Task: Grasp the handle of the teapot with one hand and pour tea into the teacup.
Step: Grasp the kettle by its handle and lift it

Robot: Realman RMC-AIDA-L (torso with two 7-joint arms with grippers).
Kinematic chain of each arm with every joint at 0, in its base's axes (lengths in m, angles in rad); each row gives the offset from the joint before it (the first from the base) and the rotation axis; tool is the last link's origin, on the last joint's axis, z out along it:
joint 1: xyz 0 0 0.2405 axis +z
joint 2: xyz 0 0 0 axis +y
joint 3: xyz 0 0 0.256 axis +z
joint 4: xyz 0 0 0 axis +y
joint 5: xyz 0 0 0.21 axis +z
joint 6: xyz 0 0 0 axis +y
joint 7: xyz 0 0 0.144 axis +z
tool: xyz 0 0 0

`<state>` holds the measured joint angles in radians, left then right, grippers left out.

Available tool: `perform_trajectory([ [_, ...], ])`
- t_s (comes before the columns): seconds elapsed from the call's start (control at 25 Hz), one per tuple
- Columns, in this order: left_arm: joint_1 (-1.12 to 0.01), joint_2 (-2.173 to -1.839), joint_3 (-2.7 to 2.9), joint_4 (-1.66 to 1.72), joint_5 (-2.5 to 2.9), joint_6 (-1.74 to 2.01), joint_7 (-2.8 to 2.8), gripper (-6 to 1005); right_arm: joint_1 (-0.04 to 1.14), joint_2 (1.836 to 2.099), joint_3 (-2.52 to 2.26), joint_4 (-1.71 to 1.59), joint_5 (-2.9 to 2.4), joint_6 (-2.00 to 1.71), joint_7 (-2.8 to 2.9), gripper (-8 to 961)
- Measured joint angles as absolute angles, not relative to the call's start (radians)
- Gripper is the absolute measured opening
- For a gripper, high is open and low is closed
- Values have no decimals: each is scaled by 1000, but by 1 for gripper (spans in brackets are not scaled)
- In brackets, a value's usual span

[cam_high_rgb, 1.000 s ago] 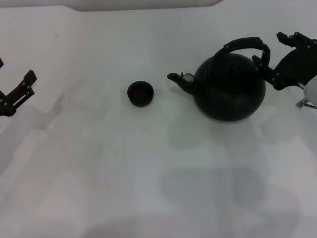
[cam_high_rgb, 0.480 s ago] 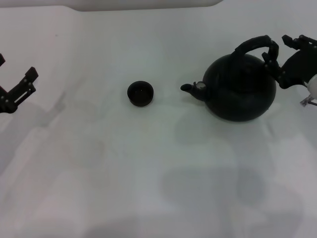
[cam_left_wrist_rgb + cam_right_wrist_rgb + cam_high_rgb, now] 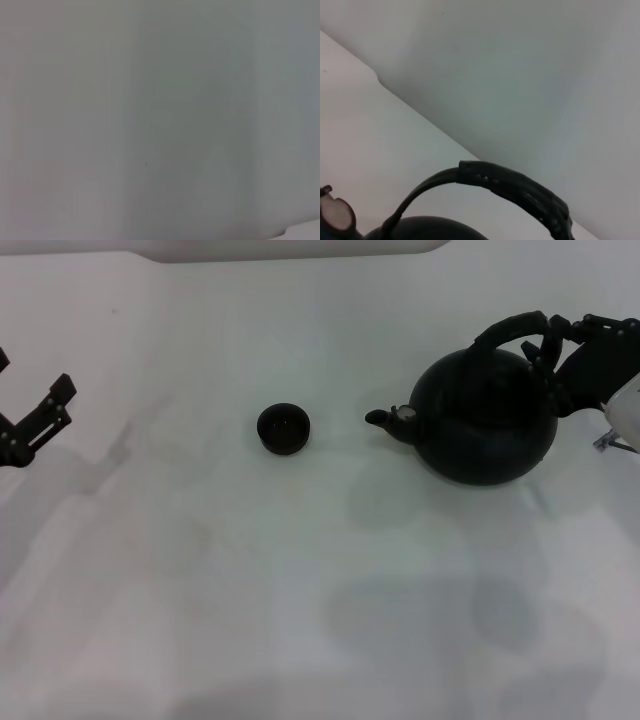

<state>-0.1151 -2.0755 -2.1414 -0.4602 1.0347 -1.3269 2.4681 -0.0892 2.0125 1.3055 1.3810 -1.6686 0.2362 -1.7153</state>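
The black teapot [image 3: 487,422] is at the right of the white table, its spout [image 3: 380,418] with the pale cap pointing left toward the teacup [image 3: 283,428]. The small dark teacup stands upright near the middle, a clear gap from the spout. My right gripper [image 3: 553,345] is closing on the right end of the arched black handle [image 3: 512,326]. The right wrist view shows the handle [image 3: 520,187] close up, with the pot's top [image 3: 430,229] and the spout cap [image 3: 335,215]. My left gripper [image 3: 30,392] is open and empty at the far left.
The white table [image 3: 300,590] carries only the teapot and the teacup. Its back edge, with a pale raised strip [image 3: 300,248], runs along the far side. The left wrist view shows only a bare pale surface [image 3: 160,120].
The teapot has shifted to the right with my right gripper on its handle, and the spout now sits farther from the teacup. The teacup and the left arm have not moved.
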Motion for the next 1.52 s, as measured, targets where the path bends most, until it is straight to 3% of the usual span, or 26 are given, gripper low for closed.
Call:
perform_trajectory([
  [0.16,-115,-2075,-2141,-460,1034,-1326,2468,862,-89,2011,1305,1382,-1674,236,-1722,331],
  [0.6,-129,-2075,-2141,-460,1034,-1311,2468,861,-84,2010,1311,1383,-1682,243,-1744,208],
  [1.52,-117,-2077,-2141,-380,1020,-1349,2477,862,-29,2015,1242,1446,-1633,147,-1773,112],
])
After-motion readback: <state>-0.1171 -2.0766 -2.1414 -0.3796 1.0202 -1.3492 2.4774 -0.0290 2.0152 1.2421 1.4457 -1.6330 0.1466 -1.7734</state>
